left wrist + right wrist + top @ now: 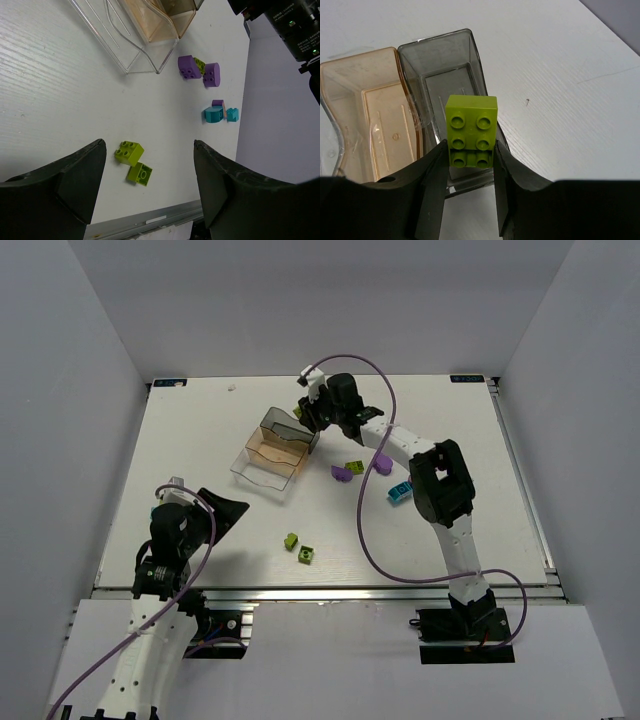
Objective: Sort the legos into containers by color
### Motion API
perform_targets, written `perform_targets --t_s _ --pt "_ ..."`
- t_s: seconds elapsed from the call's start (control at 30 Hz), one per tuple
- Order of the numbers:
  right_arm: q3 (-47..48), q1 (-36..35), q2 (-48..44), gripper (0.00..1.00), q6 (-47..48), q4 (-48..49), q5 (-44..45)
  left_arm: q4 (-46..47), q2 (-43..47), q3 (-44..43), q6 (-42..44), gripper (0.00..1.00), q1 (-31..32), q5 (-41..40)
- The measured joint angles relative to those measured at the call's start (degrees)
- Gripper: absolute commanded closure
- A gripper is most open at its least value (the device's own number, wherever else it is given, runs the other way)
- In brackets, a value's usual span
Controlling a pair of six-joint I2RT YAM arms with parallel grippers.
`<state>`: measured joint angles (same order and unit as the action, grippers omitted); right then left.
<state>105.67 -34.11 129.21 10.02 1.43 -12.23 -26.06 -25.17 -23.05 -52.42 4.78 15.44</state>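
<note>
Right pincer (470, 161) clamped on the lower end of a lime green studded plastic brick (471, 131), poised above the lower end of the smoky grey transparent tray (445, 75) at frame centre. I'd carry it further over the tray floor and lower it before letting go, lest it clip the rim or skip into the adjoining orange-tinted tray (370, 105), left. Right arm (445, 490) stretched to the overhead view's upper centre; left pincer (149, 150) apart, empty, lower left.

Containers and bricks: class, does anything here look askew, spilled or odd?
Nothing spilled or damaged. The containers sit skewed to the table edges, and one lime brick sits mixed in between two purple bricks.
</note>
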Motion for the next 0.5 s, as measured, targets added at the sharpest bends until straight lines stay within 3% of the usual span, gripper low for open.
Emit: perform_targets --t_s 0.3,0.5 --pt "-0.5 0.0 0.5 0.64 0.3 0.0 -0.3 0.2 -0.5 0.0 -0.6 0.20 0.0 0.0" --pt "-1.6 0.0 0.5 0.57 0.9 -0.2 -0.6 1.3 -2.5 0.1 -0.9 0.20 0.0 0.4"
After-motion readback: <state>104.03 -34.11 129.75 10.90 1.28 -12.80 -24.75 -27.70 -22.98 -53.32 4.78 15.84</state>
